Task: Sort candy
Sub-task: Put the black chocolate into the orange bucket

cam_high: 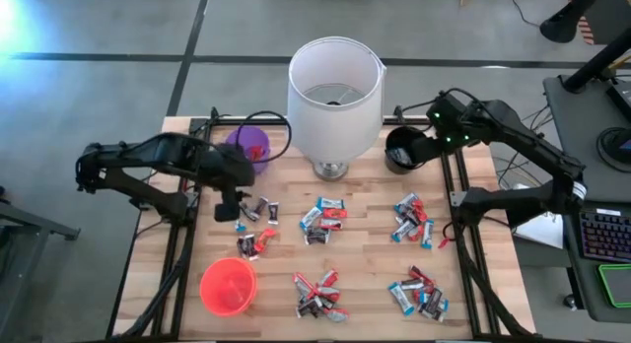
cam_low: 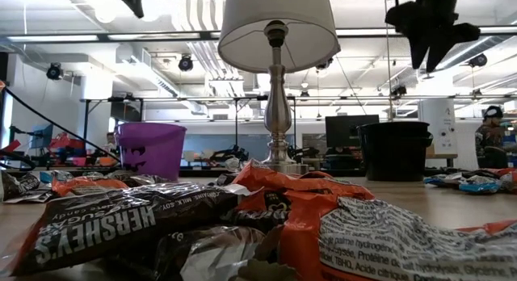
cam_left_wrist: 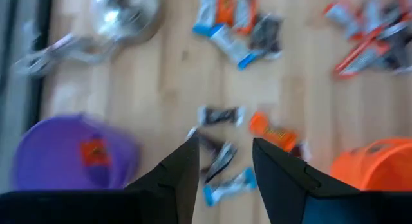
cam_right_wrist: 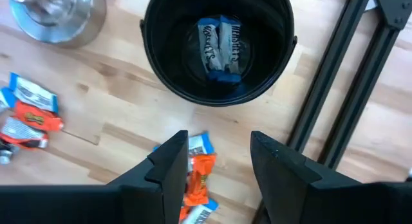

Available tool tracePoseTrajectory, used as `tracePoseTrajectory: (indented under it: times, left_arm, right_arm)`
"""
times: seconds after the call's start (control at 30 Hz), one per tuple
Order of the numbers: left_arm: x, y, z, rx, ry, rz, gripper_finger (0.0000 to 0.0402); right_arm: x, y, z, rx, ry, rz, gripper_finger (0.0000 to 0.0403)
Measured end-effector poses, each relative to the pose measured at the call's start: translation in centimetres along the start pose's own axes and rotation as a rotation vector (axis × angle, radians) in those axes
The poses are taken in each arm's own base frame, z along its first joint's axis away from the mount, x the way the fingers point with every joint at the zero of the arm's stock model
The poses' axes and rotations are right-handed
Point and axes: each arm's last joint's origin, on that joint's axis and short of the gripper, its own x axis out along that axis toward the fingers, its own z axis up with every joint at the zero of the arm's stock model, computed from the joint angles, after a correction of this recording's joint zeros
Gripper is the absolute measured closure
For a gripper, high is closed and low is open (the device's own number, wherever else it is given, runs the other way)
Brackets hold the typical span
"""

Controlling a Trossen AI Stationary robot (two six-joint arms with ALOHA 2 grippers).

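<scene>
Wrapped candy bars in red, blue-and-white and dark wrappers lie in several small heaps on the wooden table [cam_high: 370, 254]. One loose group [cam_high: 254, 223] lies between the purple cup [cam_high: 251, 144] and the red cup [cam_high: 228, 286]. My left gripper [cam_high: 229, 207] hovers above this group, open, with nothing between its fingers [cam_left_wrist: 225, 166]. My right gripper [cam_high: 426, 146] hangs open and empty [cam_right_wrist: 219, 163] beside and above the black cup [cam_right_wrist: 219, 44]. Blue-and-white candy [cam_right_wrist: 219, 47] rests on that cup's bottom.
A white-shaded lamp [cam_high: 333, 87] stands at the table's far middle, between the purple and black cups. Other candy heaps lie mid-table [cam_high: 322, 218], right [cam_high: 414, 220], near middle [cam_high: 317, 296] and near right [cam_high: 418, 294]. Metal frame rails [cam_high: 463, 235] run along both sides.
</scene>
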Motion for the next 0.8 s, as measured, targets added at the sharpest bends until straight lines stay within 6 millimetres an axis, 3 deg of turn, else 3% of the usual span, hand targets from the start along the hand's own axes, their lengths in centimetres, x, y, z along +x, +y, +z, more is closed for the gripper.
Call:
tracePoseTrajectory:
  times: [0.17, 0.43, 0.63, 0.8]
  left_arm:
    - [2.9, -0.6, -0.2, 0.009, -0.087, -0.061, 0.0274]
    - [9.3, -1.3, -2.3, 0.025, -0.072, -0.079, 0.0274]
    - [11.4, -1.8, -3.2, 0.049, -0.09, -0.117, 0.0274]
    - [12.7, -2.5, -2.7, 0.087, -0.138, -0.13, 0.0274]
  right_arm:
    - [-0.6, 0.0, -0.5, 0.025, -0.022, 0.021, 0.0247]
    - [-0.4, 0.2, -0.5, 0.05, -0.018, 0.023, 0.025]
    - [-0.2, 0.3, -0.4, 0.069, -0.01, 0.018, 0.025]
    - [-0.1, 0.4, -0.2, 0.108, -0.005, 0.014, 0.0248]
